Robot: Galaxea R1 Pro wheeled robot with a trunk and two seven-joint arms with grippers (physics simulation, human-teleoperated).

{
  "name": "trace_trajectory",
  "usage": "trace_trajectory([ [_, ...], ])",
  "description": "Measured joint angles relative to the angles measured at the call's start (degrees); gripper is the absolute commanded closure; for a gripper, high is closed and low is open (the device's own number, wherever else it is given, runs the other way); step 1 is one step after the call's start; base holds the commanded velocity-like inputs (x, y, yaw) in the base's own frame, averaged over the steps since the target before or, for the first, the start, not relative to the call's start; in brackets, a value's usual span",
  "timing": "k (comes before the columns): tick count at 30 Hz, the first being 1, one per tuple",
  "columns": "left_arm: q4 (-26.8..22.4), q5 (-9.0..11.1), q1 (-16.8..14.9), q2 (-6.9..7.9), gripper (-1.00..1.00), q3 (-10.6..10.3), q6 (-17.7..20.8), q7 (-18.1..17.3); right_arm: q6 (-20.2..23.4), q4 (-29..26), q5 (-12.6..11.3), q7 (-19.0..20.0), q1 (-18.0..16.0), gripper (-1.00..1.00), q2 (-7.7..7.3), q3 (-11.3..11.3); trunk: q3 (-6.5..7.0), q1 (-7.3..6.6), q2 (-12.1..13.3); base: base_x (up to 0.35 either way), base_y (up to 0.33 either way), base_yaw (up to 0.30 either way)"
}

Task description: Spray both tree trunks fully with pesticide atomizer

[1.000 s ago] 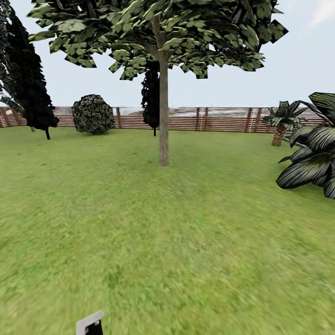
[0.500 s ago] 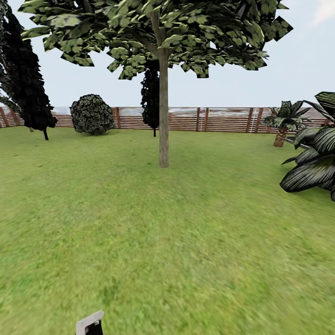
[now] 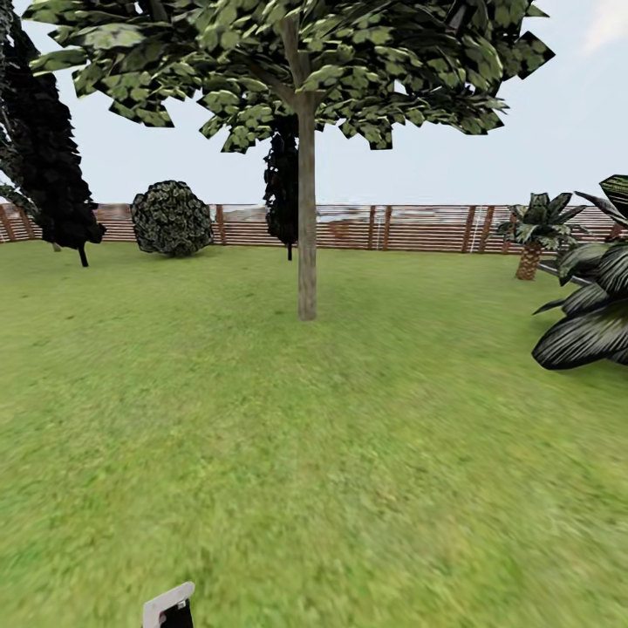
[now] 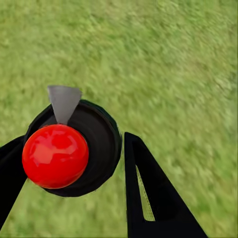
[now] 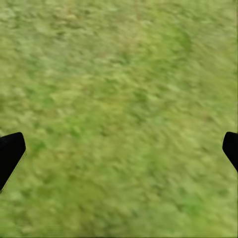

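One tree stands ahead on the lawn, its grey-brown tree trunk [image 3: 306,227] bare up to a blocky green canopy [image 3: 288,61]. No white specks show on the trunk at this distance. My left gripper [image 4: 74,140] is shut on the pesticide atomizer [image 4: 94,144], a black round body with a red ball and a short grey nozzle, held over grass. In the head view a grey and black part of my left arm pokes up at the bottom edge. My right gripper [image 5: 121,144] is open above bare grass, with its two black fingertips [image 5: 10,151] at the picture's sides.
A brown slatted fence [image 3: 419,227] closes the lawn at the back. Dark, near-black trees [image 3: 52,166] stand at the left, and another [image 3: 282,183] behind the trunk. A round bush [image 3: 172,218], a short palm [image 3: 534,240] and a big dark-leaved plant [image 3: 593,318] edge the grass [image 3: 314,453].
The whole head view has shifted: the tree looks slightly nearer and the plants at the right have slid toward the edge, so the camera has moved. The atomizer stays in my left gripper.
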Motion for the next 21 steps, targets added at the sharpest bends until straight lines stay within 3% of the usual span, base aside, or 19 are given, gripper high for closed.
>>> trace_trajectory([
  [21, 0.1, 0.1, 0.0, -0.02, 1.0, 0.4, -0.1, 0.0, 0.0, 0.8, 0.1, 0.0, 0.0, -1.0, -0.08, 0.3, 0.0, 0.0, 0.0, 0.335, 0.0, 0.0],
])
